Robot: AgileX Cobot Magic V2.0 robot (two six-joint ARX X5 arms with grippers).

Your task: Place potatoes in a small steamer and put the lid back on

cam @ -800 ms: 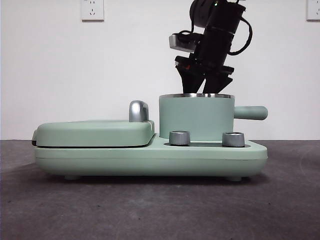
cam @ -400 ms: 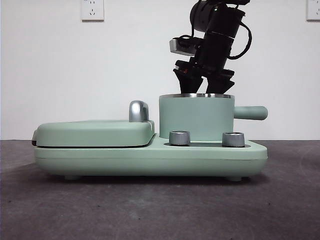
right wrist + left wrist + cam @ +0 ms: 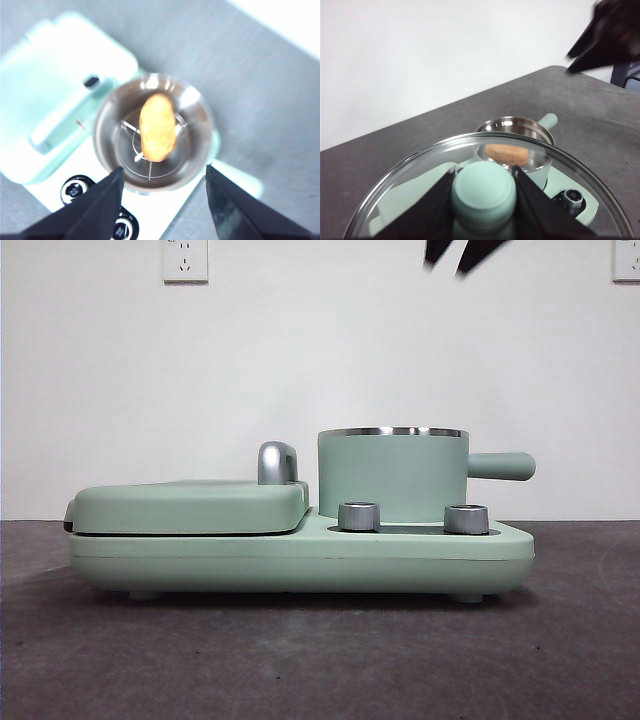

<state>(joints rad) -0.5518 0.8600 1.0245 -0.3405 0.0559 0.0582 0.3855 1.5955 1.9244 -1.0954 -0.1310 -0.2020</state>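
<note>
No readable text, label, brand or number shows on anything.

Non-task items, front view unless noted.

- Mint-green appliance base [image 3: 300, 560], centre frame, sits on dark grey table [image 3: 300, 660]; small feet visible underneath.
- Flat mint-green griddle cover [image 3: 190, 505] on left half of base, closed; chrome handle [image 3: 277, 462] upright at its right end.
- Two silver knobs on base, right of centre: left knob [image 3: 359, 516], right knob [image 3: 466, 518].
- White wall [image 3: 250, 360] behind. Wall socket [image 3: 185, 259] upper left; second socket [image 3: 627, 259] cut off at upper right edge.
- Right wrist view: both knobs seen from above, lower left, blurred.
</note>
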